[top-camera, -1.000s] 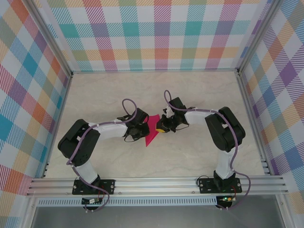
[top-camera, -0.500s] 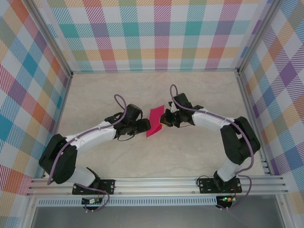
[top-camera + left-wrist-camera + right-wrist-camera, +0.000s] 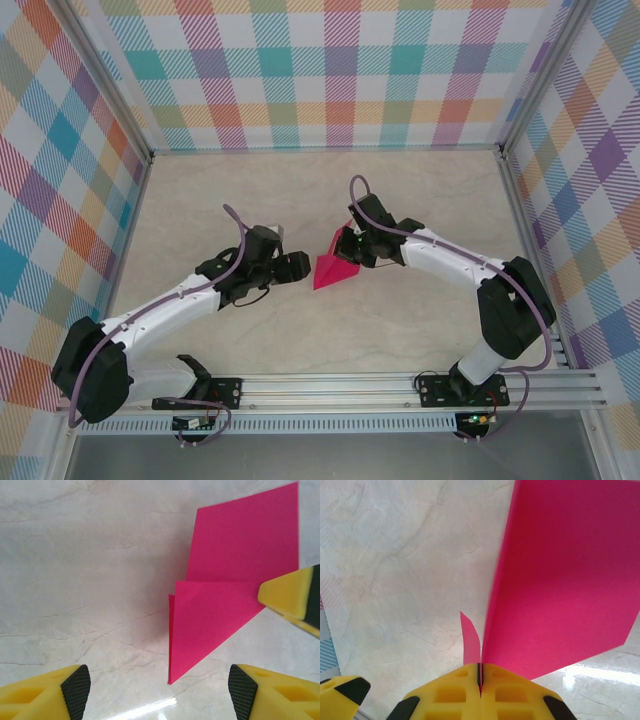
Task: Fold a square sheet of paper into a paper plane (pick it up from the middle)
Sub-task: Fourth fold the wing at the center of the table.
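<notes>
The square sheet of paper, magenta-pink, is folded into a pointed paper plane (image 3: 332, 271) with creased layers. It is held tilted in the air over the middle of the table. My right gripper (image 3: 351, 248) is shut on its upper rear edge. In the right wrist view the plane (image 3: 565, 580) rises from the closed gripper (image 3: 480, 676), with a small flap curling off to the left. My left gripper (image 3: 303, 266) is open just left of the paper and touches nothing. In the left wrist view the plane's tip (image 3: 172, 677) points down between the wide-apart fingers of that gripper (image 3: 159, 692), above the tabletop.
The marble-patterned tabletop (image 3: 250, 190) is walled by checked panels on three sides, with an aluminium rail (image 3: 320, 385) along the near edge. The right gripper's yellow finger (image 3: 292, 597) shows at the right edge of the left wrist view.
My left gripper has opened, let go of the paper and drawn back to the left. The right gripper stays shut on the paper and has tipped it more upright.
</notes>
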Robot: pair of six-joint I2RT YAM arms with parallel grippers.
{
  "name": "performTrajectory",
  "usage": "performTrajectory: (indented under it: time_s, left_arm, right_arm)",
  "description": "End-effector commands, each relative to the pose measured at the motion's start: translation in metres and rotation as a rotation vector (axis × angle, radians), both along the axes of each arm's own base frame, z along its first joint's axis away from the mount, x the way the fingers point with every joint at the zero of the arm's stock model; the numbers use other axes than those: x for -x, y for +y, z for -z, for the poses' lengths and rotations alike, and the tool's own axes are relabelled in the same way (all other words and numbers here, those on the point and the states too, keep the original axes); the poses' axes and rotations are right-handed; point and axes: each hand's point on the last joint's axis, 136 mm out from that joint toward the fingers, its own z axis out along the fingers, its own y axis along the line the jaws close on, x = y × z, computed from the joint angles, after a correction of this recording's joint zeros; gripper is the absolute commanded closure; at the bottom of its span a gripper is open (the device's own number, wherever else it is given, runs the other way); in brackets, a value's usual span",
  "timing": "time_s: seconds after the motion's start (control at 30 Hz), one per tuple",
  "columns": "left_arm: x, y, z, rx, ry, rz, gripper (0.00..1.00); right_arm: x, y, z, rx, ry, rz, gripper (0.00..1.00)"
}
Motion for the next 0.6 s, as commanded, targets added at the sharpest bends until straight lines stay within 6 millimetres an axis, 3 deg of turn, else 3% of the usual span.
performTrajectory:
  time_s: [0.0, 0.1, 0.3, 0.57]
  left_arm:
    - [-0.002, -0.009, -0.007, 0.022, -0.084, 0.072, 0.25]
    - [-0.001, -0.014, -0.002, 0.036, -0.122, 0.107, 0.25]
    - [-0.003, -0.017, 0.019, -0.039, -0.161, 0.168, 0.32]
    - [0.002, -0.045, 0.034, -0.092, -0.363, 0.357, 0.38]
  right_arm:
    - [-0.007, -0.001, -0.01, 0.058, -0.024, 0.049, 0.98]
    - [-0.007, 0.001, -0.008, 0.056, -0.009, 0.077, 0.98]
    - [-0.001, 0.012, 0.021, 0.001, 0.113, 0.133, 1.0]
    - [0.004, 0.024, 0.044, -0.04, 0.249, 0.186, 1.0]
